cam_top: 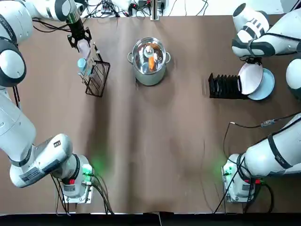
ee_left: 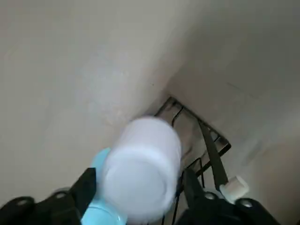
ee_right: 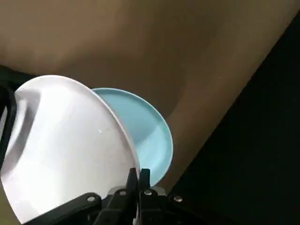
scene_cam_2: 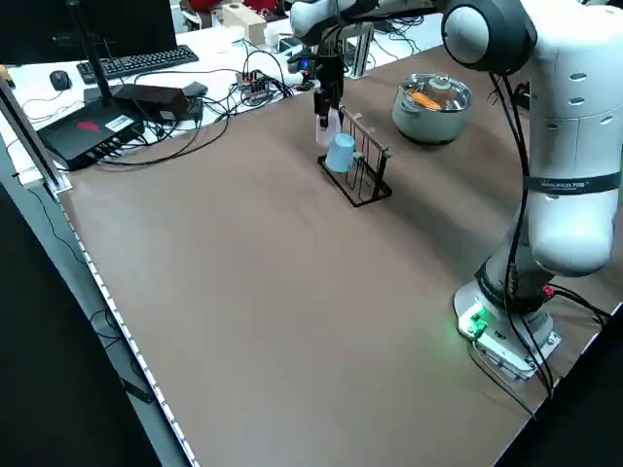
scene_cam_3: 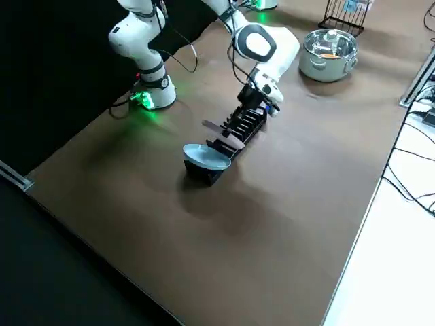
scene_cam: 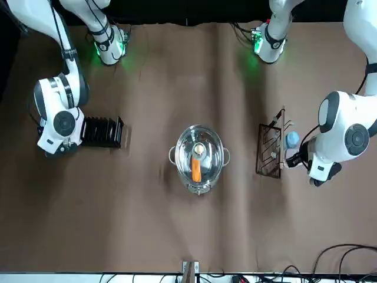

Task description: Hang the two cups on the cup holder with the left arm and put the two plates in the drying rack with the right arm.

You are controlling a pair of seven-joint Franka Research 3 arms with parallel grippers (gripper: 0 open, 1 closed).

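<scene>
I have my left tool (ee_left: pixel 139 180) at the outer side of the cup holder (scene_cam_2: pixel 372 185), above the tabletop (cam_top: pixel 155 141). Its two fingers are opening around the white cup (ee_left: pixel 140 173), one on each side of it. From that tool, the holder's black wire frame lies just beside and below the cup, with its pale bar along the top. I can't tell whether the white cup is on a peg yet.

The light blue cup (scene_cam_2: pixel 341 153) sits right beside the white one, at the same side of the holder and a bit nearer the robot's bases than my left tool. It leans at a tilt.

My right tool (ee_right: pixel 139 174) is over at the drying rack (scene_cam_3: pixel 248 124), with its fingers pinched shut on the rim of the white plate (ee_right: pixel 70 145). The plate stands on edge beneath that tool, at the rack; how deep it sits in a slot I can't tell. Just beyond it, on the outer side, is the light blue plate (scene_cam_3: pixel 207 157), leaning at the rack's end with its face angled up.

Between my two tools, well apart from both, the steel pot (cam_top: pixel 149 75) stands on the tabletop with its glass lid (cam_top: pixel 146 54) on and an orange piece (scene_cam: pixel 196 169) showing at the lid.
</scene>
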